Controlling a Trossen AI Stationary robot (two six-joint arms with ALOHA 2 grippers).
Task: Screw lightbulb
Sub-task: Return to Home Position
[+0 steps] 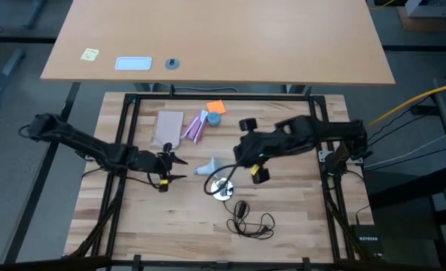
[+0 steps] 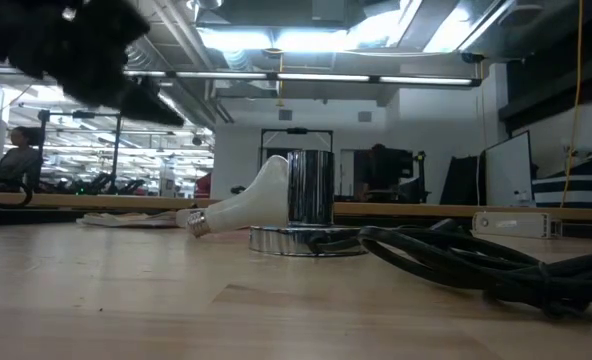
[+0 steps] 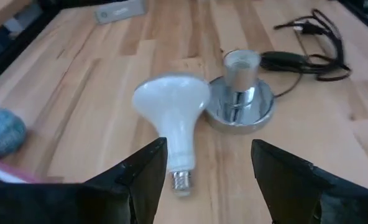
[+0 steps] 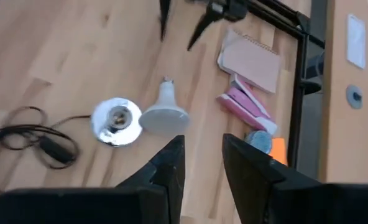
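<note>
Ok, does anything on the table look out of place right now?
Yes: the lightbulb lies on its side on the table beside the silvery socket, threaded base pointing away from it. The socket's holder stands empty, so the bulb is not screwed in.

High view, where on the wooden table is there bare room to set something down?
Bare: lower-left corner, between left gripper and cord; lower-right corner, right of the cord. Crowded: centre, where lightbulb lies beside socket, between the left gripper and the right gripper; upper edge holds notepad and packets.
</note>
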